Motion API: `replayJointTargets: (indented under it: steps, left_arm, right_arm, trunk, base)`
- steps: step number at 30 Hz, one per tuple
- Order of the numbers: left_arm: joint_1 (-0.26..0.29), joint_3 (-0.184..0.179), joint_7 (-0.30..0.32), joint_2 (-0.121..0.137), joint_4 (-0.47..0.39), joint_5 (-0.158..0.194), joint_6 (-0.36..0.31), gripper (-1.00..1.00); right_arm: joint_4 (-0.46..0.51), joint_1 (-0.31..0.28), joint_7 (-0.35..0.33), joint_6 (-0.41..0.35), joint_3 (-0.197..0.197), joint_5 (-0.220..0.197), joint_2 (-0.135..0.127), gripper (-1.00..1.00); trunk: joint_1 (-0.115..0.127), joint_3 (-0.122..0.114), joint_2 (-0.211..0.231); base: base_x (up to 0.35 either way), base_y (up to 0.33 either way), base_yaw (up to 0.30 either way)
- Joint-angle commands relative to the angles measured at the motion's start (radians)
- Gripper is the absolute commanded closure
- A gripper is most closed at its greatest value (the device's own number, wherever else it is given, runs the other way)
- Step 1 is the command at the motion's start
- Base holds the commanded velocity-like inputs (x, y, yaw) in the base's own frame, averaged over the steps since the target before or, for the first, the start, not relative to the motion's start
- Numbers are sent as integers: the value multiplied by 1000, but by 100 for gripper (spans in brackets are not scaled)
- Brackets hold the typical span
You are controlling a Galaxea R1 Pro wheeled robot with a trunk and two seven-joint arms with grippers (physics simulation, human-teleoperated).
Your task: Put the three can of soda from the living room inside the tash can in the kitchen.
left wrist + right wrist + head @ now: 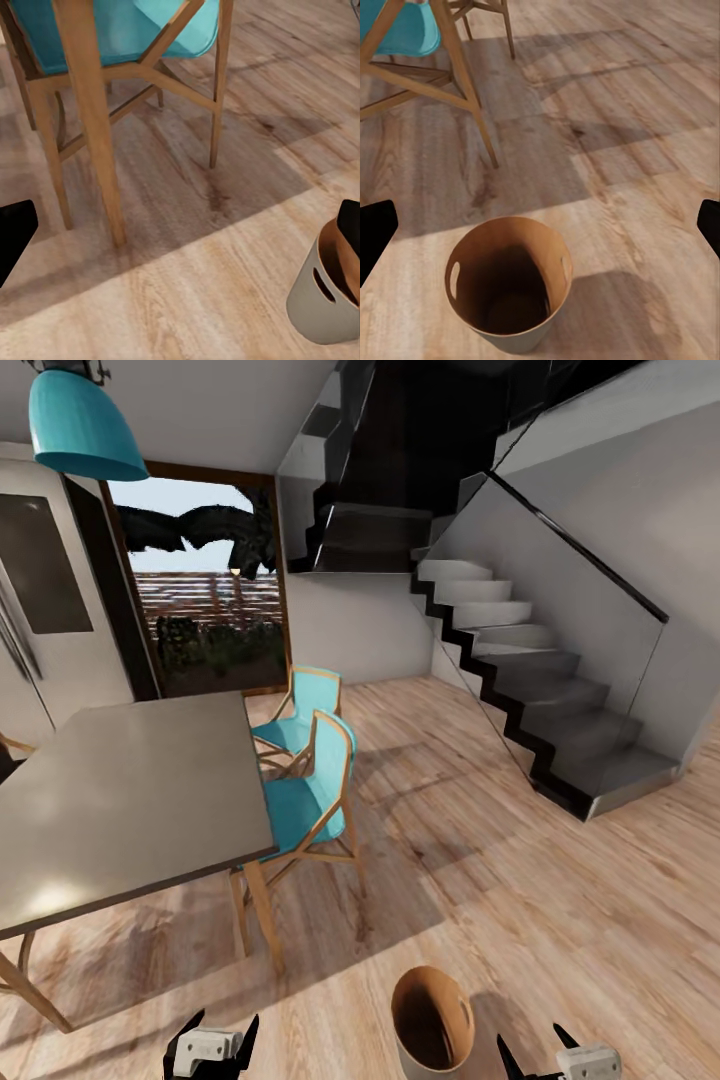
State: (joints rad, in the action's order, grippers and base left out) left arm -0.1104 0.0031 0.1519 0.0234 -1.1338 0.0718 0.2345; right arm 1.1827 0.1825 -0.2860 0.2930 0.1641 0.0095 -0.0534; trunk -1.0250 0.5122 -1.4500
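The tash can (430, 1012) stands upright on the wood floor just ahead of me, between my two arms; it is grey outside and coppery brown inside. From the right wrist I look down into the bin (502, 255) and its bottom is dark and bare. Its grey wall with the handle slot (309, 304) sits beside the left gripper's far finger. My left gripper (218, 1024) is open and holds nothing. My right gripper (535, 1042) is open too, hovering above the bin. The cans of soda are out of view.
A grey dining table (120, 800) fills the left, with two turquoise chairs (305, 810) on wooden legs (94, 120) along its right side. A dark staircase (540, 700) rises at the right. A glass door (205, 600) and a steel-fronted appliance (40, 610) stand at the back left.
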Motion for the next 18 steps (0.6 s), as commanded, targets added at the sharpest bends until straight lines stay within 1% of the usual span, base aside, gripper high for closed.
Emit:
replayJointTargets:
  steps: [1, 8, 18]
  left_arm:
    - [0, 0, 0, 0, 0, 0, 0, -100]
    - [0, 0, 0, 0, 0, 0, 0, -100]
    - [0, 0, 0, 0, 2, -1, 0, -100]
  right_arm:
    - [0, 0, 0, 0, 0, 0, 0, -100]
    - [0, 0, -1, 0, 0, 0, 0, -100]
    - [-1, -1, -1, -4, 0, -1, 0, -100]
  trunk:
    - [0, 0, 0]
    - [0, 0, 0]
    - [0, 0, 0]
  base:
    - [167, -90, 1]
    - [112, -38, 1]
    - [24, -7, 0]
